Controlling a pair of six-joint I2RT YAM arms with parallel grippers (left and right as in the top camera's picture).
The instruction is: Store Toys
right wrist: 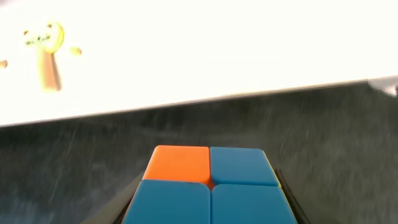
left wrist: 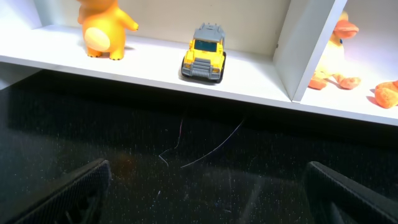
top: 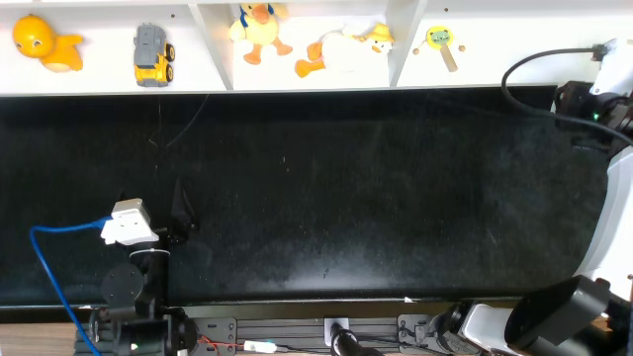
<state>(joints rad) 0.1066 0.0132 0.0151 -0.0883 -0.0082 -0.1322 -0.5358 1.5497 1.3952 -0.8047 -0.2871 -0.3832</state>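
Gripping a small puzzle cube point(right wrist: 210, 183) by two opposite flat faces, the right gripper point(right wrist: 211, 214) holds it over the black desk point(right wrist: 93, 155), in front of the white shelf point(right wrist: 217, 56). The cube looks like light, rigid, smooth plastic, so it may slip or twist under a weak pinch. Flat faces held squarely between the fingers suit it best. The left gripper point(left wrist: 205, 196) hangs low over the desk, fingers spread apart and empty.
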